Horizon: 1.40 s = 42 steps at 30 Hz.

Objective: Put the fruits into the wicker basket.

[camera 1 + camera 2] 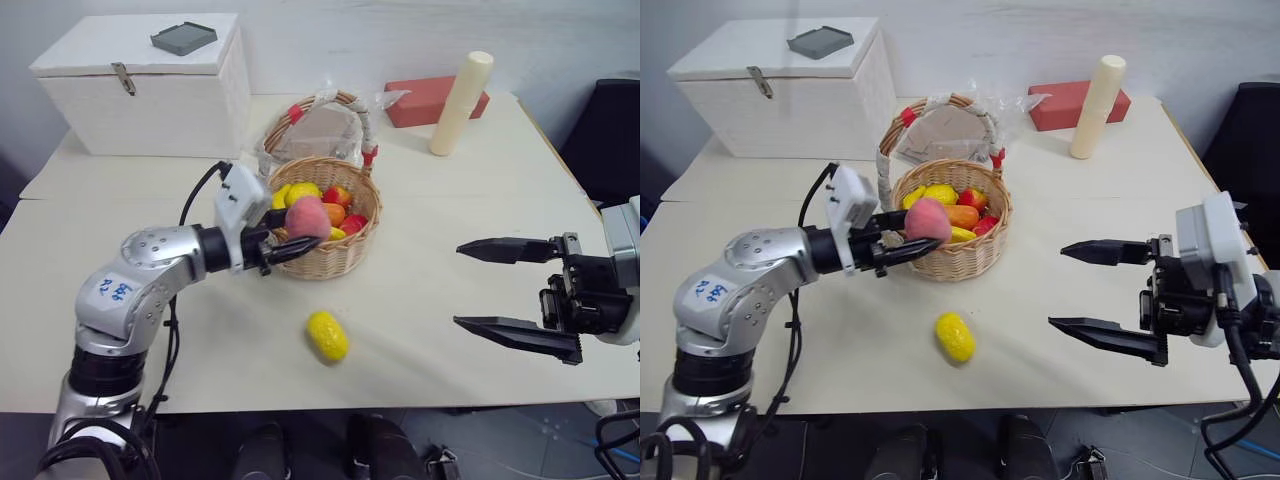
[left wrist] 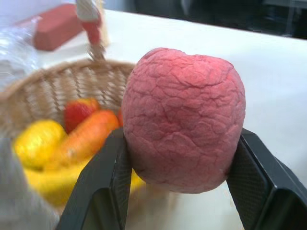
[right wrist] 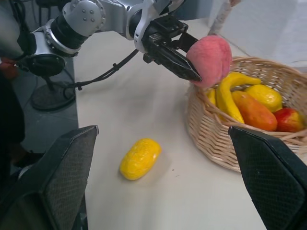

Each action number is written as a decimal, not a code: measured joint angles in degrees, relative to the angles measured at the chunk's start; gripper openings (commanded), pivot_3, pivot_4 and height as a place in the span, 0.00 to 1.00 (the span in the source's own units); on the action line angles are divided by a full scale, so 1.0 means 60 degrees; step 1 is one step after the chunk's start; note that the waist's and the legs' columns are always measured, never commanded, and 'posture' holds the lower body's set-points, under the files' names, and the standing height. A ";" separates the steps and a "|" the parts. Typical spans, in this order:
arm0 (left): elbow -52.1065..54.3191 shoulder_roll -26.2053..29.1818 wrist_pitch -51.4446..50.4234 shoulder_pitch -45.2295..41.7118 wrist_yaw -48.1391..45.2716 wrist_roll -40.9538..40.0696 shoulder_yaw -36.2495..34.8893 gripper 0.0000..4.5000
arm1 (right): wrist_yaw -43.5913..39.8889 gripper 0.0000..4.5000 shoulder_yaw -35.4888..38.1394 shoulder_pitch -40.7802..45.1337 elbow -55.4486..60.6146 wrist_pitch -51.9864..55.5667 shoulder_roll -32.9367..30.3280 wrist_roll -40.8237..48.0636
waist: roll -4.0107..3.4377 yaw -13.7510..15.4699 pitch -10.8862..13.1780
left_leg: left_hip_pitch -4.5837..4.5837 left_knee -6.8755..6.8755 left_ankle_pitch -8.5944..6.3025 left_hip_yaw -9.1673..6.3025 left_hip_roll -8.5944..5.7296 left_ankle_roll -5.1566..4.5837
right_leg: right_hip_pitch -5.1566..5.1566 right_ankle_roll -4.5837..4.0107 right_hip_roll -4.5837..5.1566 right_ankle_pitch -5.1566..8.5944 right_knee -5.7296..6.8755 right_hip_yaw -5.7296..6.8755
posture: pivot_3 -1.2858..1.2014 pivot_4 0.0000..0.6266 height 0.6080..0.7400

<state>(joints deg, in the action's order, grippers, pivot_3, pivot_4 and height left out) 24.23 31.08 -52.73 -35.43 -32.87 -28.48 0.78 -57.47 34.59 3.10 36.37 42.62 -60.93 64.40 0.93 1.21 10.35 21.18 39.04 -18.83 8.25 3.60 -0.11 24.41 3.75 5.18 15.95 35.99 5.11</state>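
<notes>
Gripping the round pinkish-red, wrinkled toy peach across its middle in the left gripper, fingers clamped, over the woven wicker basket rim; seemingly light, soft. Leaving the bumpy yellow oval lemon near the table's front edge; right gripper gaping empty.

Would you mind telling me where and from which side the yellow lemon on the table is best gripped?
Grip the lemon across its narrow middle, coming from above. It lies on its side on the bare table, long axis tilted, nothing beside it, so fingers can straddle the short width. The open right gripper probably suits; the left gripper holds the peach.
</notes>
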 measured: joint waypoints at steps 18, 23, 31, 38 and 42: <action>-0.0916 -0.0186 -0.0166 -0.0429 0.0306 0.0592 0.0541 1.00 | 0.0632 1.00 0.0351 -0.0598 0.0457 -0.0180 0.0388 -0.0065 | 0.0020 -0.0004 0.0012 | -0.0001 0.0005 -0.0001 0.0024 0.0015 0.0014 | 0.0020 -0.0006 -0.0069 -0.0002 -0.0009 -0.0059 | 0.52 0.24 1.00; -0.0908 0.0526 0.0776 -0.0013 -0.1047 0.0173 -0.0014 1.00 | 0.0753 1.00 0.0208 -0.0487 0.0433 -0.0193 0.0387 -0.0075 | 0.0020 -0.0013 0.0012 | -0.0001 0.0005 -0.0003 0.0027 0.0021 0.0016 | 0.0023 -0.0011 -0.0073 -0.0001 -0.0009 -0.0062 | 0.52 0.24 1.00; -0.1841 0.3409 0.2514 0.1324 -0.5584 -0.0844 -0.1272 1.00 | 0.0426 1.00 -0.1502 -0.0122 0.0023 -0.0475 0.0510 -0.1001 | 0.0021 -0.0185 0.0013 | 0.0000 0.0004 -0.0015 0.0034 0.0028 0.0026 | 0.0039 -0.0039 -0.0088 0.0014 -0.0010 -0.0058 | 0.52 0.24 1.00; -0.2013 0.5314 0.3143 0.1471 -0.8597 -0.0915 -0.0995 1.00 | 0.0634 1.00 -0.5457 0.1485 -0.0868 -0.0545 0.1964 -0.2825 | 0.0036 -0.0234 0.0027 | 0.0016 -0.0008 -0.0024 0.0042 0.0037 0.0035 | 0.0071 -0.0058 -0.0085 0.0022 -0.0003 -0.0057 | 0.52 0.24 1.00; -0.1810 0.5415 0.3579 0.1471 -0.8852 -0.0828 -0.0728 1.00 | 0.1214 1.00 -0.6961 0.1750 -0.1040 -0.0570 0.2820 -0.4020 | 0.0037 -0.0212 0.0026 | 0.0077 0.0003 -0.0024 0.0059 0.0030 0.0042 | 0.0139 -0.0058 -0.0098 0.0023 0.0007 -0.0059 | 0.52 0.24 1.00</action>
<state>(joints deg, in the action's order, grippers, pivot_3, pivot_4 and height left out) 13.37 63.57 -31.25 -26.61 -85.98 -33.44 -3.59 -50.19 -7.18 13.60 30.13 39.20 -44.01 40.28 1.15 -0.06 10.51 21.65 39.06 -18.98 8.60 3.78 0.14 25.25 3.40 4.59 16.09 36.03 4.76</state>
